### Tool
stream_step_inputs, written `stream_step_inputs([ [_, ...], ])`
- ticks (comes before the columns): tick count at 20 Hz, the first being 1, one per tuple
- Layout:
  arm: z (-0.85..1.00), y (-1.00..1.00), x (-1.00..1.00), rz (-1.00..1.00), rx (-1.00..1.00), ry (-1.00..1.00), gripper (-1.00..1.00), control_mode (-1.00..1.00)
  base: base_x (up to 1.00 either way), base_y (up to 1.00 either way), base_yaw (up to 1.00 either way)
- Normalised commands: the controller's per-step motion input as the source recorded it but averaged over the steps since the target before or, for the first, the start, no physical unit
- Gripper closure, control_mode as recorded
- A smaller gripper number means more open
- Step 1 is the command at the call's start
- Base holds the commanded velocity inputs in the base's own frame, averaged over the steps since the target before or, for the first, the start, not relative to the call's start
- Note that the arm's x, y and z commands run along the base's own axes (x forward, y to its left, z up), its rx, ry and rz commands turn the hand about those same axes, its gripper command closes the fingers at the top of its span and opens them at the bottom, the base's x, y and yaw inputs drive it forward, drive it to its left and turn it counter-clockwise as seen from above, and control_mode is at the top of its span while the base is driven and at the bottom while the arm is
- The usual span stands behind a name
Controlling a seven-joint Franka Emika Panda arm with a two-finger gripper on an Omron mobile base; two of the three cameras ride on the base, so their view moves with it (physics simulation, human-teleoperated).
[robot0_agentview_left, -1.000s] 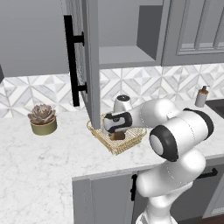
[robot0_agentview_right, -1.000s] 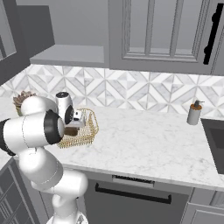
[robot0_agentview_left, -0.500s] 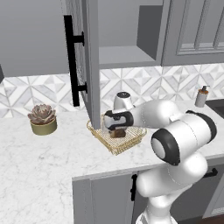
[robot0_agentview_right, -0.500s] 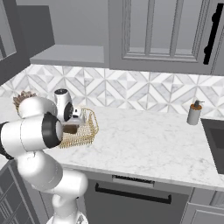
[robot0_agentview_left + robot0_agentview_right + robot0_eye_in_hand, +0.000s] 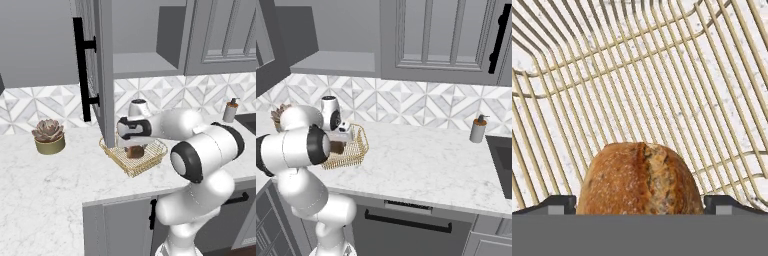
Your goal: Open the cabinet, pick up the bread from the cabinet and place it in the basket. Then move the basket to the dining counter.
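The golden-brown bread [image 5: 639, 180] lies in the gold wire basket [image 5: 637, 75] on the marble worktop. My gripper [image 5: 641, 205] hangs over it, open, with one fingertip at each side of the roll. From the left base view the hand [image 5: 134, 146] reaches down into the basket [image 5: 152, 159], with the bread [image 5: 134, 151] under it. In the right base view the gripper [image 5: 342, 137] sits at the basket's [image 5: 358, 146] near-left side. The cabinet door [image 5: 97, 65] stands swung open, its shelf [image 5: 145, 65] bare. The dining counter is out of view.
A potted succulent [image 5: 48, 137] stands on the worktop left of the basket. A soap dispenser [image 5: 477, 131] and a dark sink [image 5: 503, 160] are far right. The open door's edge hangs just above the basket's left corner. A closed glass-paned cabinet [image 5: 441, 40] hangs to the right.
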Motion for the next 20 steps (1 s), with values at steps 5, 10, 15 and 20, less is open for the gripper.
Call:
stream_step_inputs([
  [5, 0.0, 0.0, 0.03, -0.11, 0.0, 0.26, -1.0, -1.0, 0.0, 0.0, 0.0],
  [10, -0.07, 0.0, 0.0, -0.21, 0.0, 0.21, -1.0, -1.0, 0.0, 0.0, 0.0],
  [15, -0.43, 0.0, 0.03, -0.24, 0.0, 0.16, -1.0, -1.0, 0.0, 0.0, 0.0],
  [20, -0.67, 0.0, 0.09, -0.23, -0.05, -0.05, -1.0, -1.0, 0.0, 0.0, 0.0],
])
